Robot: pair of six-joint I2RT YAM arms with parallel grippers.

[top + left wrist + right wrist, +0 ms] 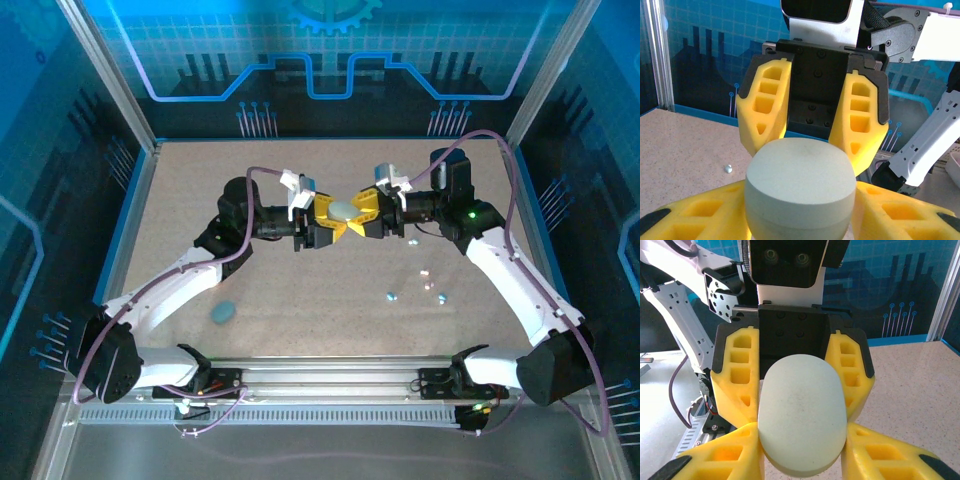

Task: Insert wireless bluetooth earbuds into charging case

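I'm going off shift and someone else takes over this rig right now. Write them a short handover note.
Left gripper: shut on the pale charging case, held above the middle of the table.
Right gripper: shut on the same case from the opposite side.
Earbuds: several lie loose on the table by the right arm.
Teal oval piece: on the table by the left arm.
Done: case lifted; it looks closed.
Left: open it and seat the earbuds.

Speckled table point(300, 300) bears a teal case point(222, 312) and, seemingly, tiny earbuds point(390, 296).
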